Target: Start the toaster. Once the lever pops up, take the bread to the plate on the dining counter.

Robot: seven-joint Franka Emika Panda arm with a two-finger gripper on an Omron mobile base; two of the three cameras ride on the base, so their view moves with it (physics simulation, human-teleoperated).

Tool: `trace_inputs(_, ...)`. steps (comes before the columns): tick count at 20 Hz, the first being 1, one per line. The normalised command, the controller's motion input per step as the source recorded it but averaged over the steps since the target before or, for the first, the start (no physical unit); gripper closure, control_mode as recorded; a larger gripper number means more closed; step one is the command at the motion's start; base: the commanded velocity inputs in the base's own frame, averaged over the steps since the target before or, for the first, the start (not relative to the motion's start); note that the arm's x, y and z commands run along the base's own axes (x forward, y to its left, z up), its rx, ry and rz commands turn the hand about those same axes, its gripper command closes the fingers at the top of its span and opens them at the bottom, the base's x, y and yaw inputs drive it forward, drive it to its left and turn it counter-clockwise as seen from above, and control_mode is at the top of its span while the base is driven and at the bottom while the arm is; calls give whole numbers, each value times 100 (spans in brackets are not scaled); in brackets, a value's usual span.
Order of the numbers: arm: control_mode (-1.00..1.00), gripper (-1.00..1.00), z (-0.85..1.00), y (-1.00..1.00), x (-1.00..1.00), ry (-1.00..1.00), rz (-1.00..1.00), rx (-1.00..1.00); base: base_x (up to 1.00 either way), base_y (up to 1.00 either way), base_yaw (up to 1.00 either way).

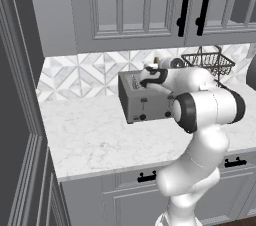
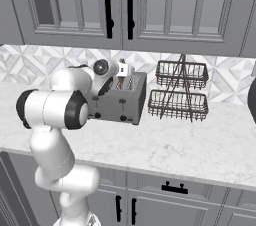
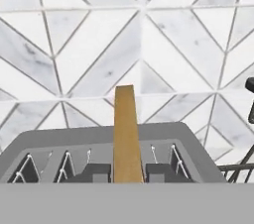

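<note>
The grey four-slot toaster (image 1: 141, 104) (image 2: 119, 103) (image 3: 59, 141) stands on the marble worktop against the tiled wall. The bread (image 3: 124, 134), a thin golden-brown slice seen edge-on, rises upright out of a middle slot, and its tip (image 2: 122, 69) shows above the toaster top. My gripper (image 3: 127, 172) (image 1: 151, 69) (image 2: 120, 77) hangs right over the slots, shut on the bread, one dark fingertip (image 3: 97, 172) pressed close on each side. The slice's lower end is hidden. The plate and the dining counter are out of view.
A two-tier wire basket rack (image 2: 181, 90) (image 1: 210, 61) stands just right of the toaster. A dark rounded object (image 2: 252, 101) sits at the far right edge. Upper cabinets (image 1: 135, 5) hang above. Bare worktop (image 1: 90, 137) lies in front and to the left.
</note>
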Motion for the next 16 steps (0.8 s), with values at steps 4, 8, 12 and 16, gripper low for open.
trace_inputs(4,-100,100,37,-2,-28,-14,0,5,0,0,0)
trace_inputs(8,-100,100,30,0,-42,-4,0,2,0,0,0)
trace_inputs(12,-100,100,10,0,-46,4,0,0,0,0,0)
trace_inputs(16,-100,100,37,0,-59,12,0,0,0,0,0)
